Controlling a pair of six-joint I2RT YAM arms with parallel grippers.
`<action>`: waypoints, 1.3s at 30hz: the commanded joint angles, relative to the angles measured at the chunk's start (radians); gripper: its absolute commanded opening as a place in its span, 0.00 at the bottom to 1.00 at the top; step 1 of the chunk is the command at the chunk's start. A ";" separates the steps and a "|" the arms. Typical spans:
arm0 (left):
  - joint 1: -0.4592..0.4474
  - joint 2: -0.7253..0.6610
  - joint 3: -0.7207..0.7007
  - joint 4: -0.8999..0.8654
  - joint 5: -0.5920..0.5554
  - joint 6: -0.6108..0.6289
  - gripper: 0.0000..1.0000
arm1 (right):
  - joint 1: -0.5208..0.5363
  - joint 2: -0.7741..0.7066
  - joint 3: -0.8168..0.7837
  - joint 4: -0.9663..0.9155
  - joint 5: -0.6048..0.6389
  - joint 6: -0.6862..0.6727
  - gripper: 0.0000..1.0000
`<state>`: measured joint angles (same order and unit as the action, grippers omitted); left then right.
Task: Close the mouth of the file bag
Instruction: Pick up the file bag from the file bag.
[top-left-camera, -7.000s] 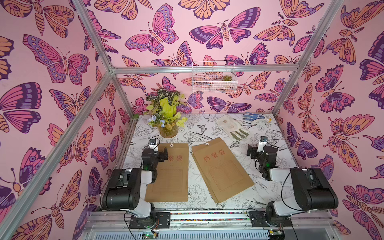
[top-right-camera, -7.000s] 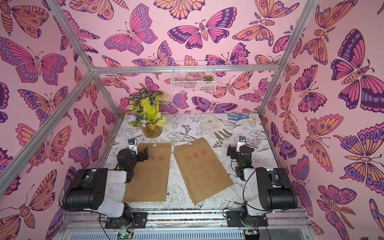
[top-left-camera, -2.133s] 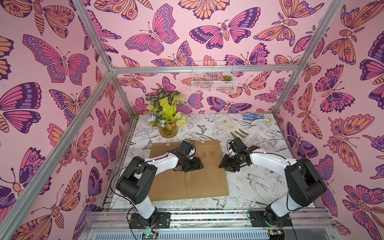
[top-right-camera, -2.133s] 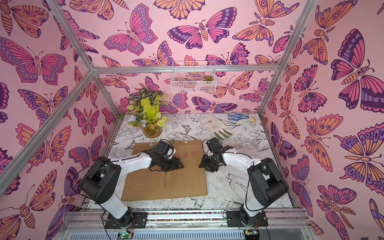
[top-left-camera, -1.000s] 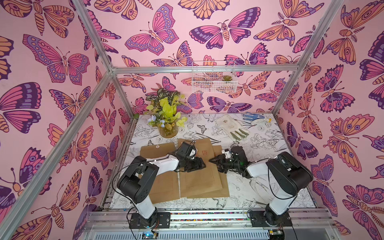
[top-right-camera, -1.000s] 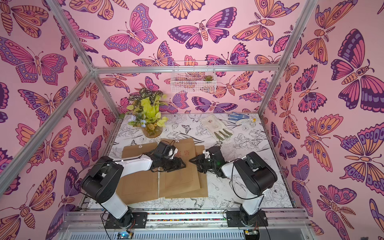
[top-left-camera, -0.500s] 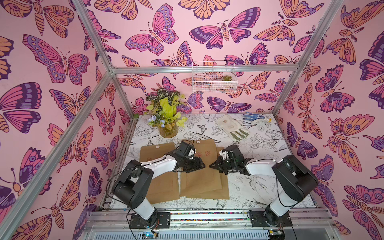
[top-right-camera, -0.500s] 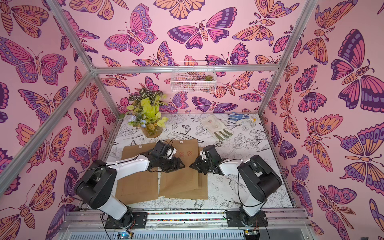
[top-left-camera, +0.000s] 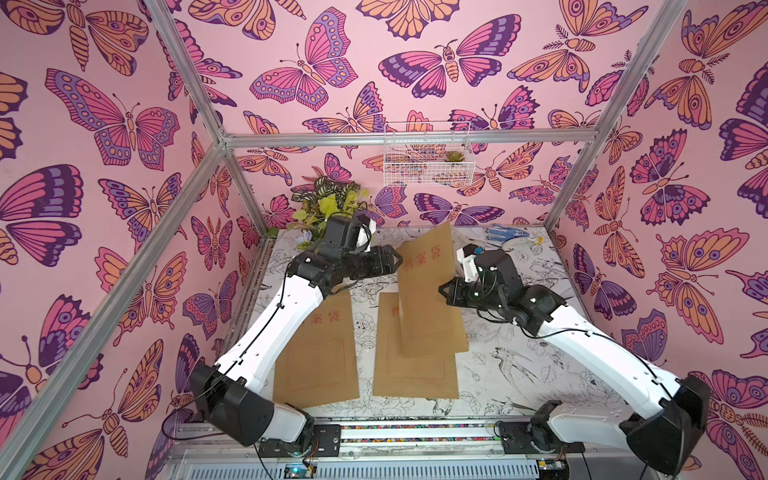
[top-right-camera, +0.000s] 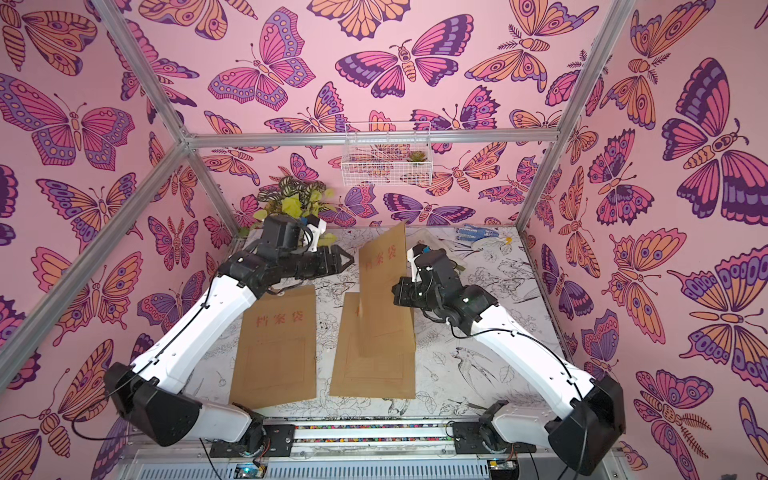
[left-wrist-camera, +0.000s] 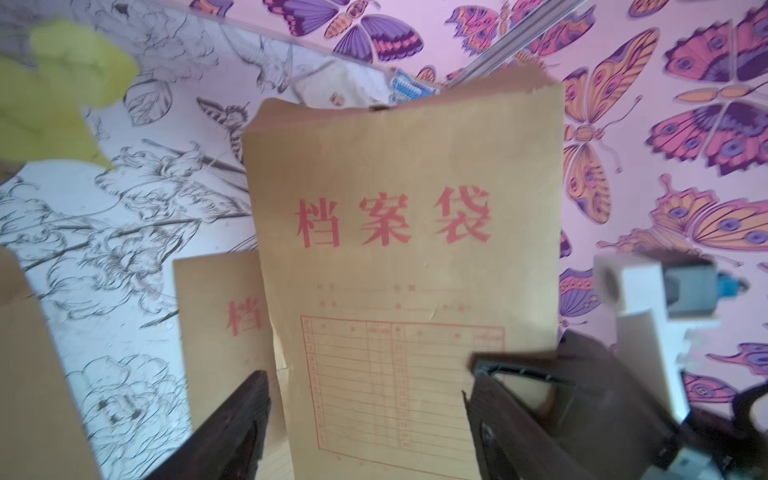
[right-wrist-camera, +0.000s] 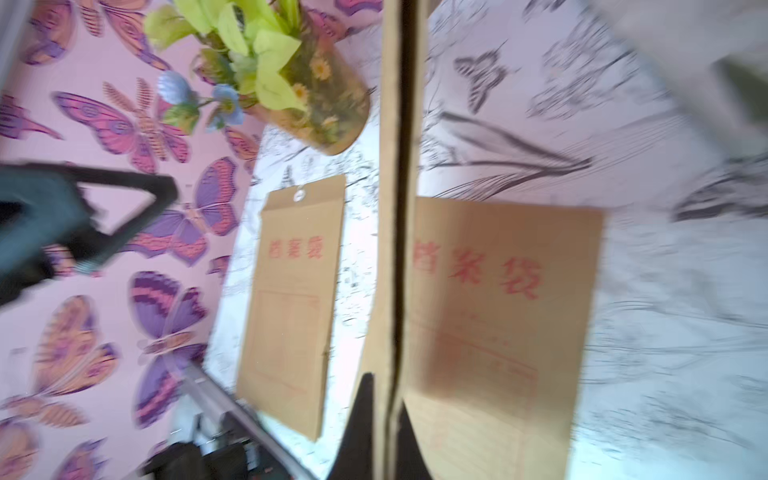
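**Top views.** In both top views the bag (top-left-camera: 428, 282) stands nearly upright at frame centre, raised off the counter (top-left-camera: 519, 365), with its red print showing. The right tool (top-left-camera: 444, 291) is clamped on the bag's right edge, about mid-height. The left tool (top-left-camera: 397, 264) has its jaws apart just beside the bag's left edge, near the top. Whether it touches cannot be told. Two spares (top-left-camera: 320, 357) lie flat on the counter at lower centre. One of them is partly hidden behind the bag.

**Left wrist view.** The bag (left-wrist-camera: 399, 257) fills the centre, face on. The left tool (left-wrist-camera: 365, 378) is open, its dark fingers low in the frame, one toward each side of the bag, gripping nothing. At the bag's upper edge the flap stands up behind the mouth and is not folded over.

**Right wrist view.** The picture is blurred. The bag (right-wrist-camera: 395, 166) runs edge-on down the centre. The right tool (right-wrist-camera: 388, 424) is pinched shut on that edge at bottom centre.

**Progress.** The bag is lifted and presented to the other arm, so that step looks done. The mouth appears open. Folding the flap over and securing it remain, and the fastening is too small to judge.
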<state>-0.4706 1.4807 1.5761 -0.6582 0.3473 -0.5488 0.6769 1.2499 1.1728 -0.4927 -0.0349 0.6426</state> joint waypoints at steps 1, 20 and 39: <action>-0.046 0.100 0.161 -0.073 0.002 0.022 0.80 | 0.096 0.009 0.050 -0.119 0.420 -0.177 0.00; -0.172 0.306 0.484 -0.208 -0.131 0.096 0.75 | 0.397 0.192 0.129 0.121 0.961 -0.449 0.00; -0.154 0.213 0.337 -0.033 -0.145 0.045 0.00 | 0.413 0.211 0.115 0.143 0.912 -0.338 0.29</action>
<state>-0.6334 1.7329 1.9453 -0.7547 0.1902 -0.5159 1.0950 1.5059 1.2892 -0.3752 0.9585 0.2790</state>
